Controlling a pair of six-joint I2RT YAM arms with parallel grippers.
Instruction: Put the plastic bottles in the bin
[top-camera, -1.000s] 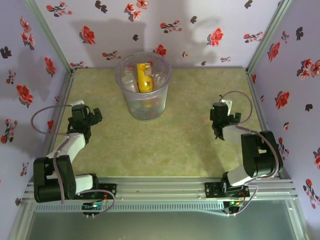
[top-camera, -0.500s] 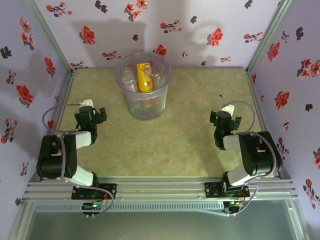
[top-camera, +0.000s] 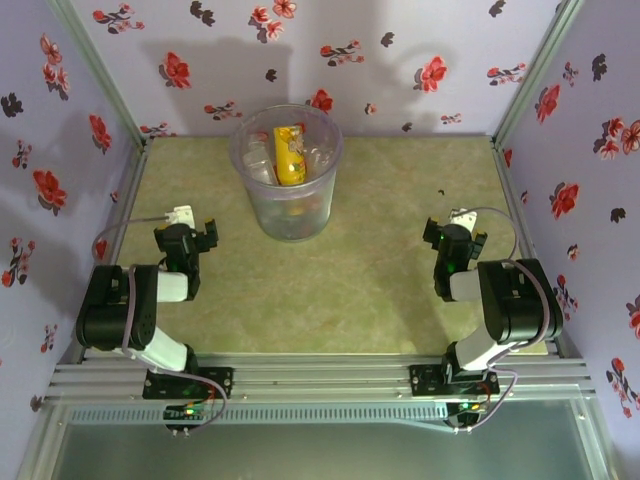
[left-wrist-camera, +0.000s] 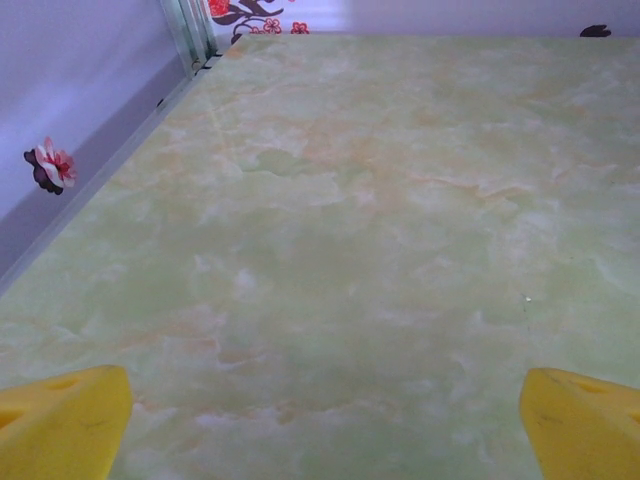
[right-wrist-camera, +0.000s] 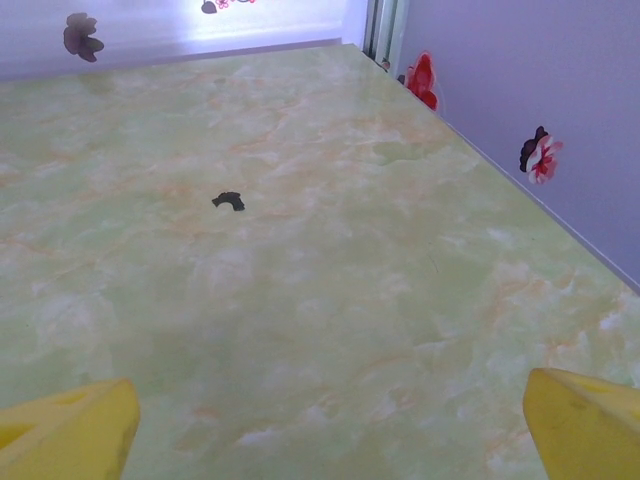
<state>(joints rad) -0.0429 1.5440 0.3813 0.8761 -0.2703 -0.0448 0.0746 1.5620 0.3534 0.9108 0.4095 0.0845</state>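
Observation:
The bin (top-camera: 240, 150), a round translucent bucket, stands at the back of the table, left of centre. Inside it a yellow bottle (top-camera: 290, 155) stands among several clear plastic bottles (top-camera: 261, 166). My left gripper (top-camera: 190, 238) is above the table by the left wall, well in front of the bin and to its left. In its wrist view the left gripper (left-wrist-camera: 325, 430) is open, yellow fingertips (left-wrist-camera: 60, 420) wide apart over bare table. My right gripper (top-camera: 455, 243) is by the right side; the right gripper (right-wrist-camera: 330, 430) is also open, fingertips (right-wrist-camera: 65, 430) with nothing between them.
A small dark speck (right-wrist-camera: 228, 201) lies on the green marbled table (top-camera: 380, 270) ahead of the right gripper. Floral walls close the left (left-wrist-camera: 60, 120), right (right-wrist-camera: 520, 120) and back sides. A metal rail (top-camera: 320, 378) runs along the near edge.
The left gripper has moved slightly to the right, and the right gripper has hardly moved. Both stayed open. The bin and its bottles have not moved.

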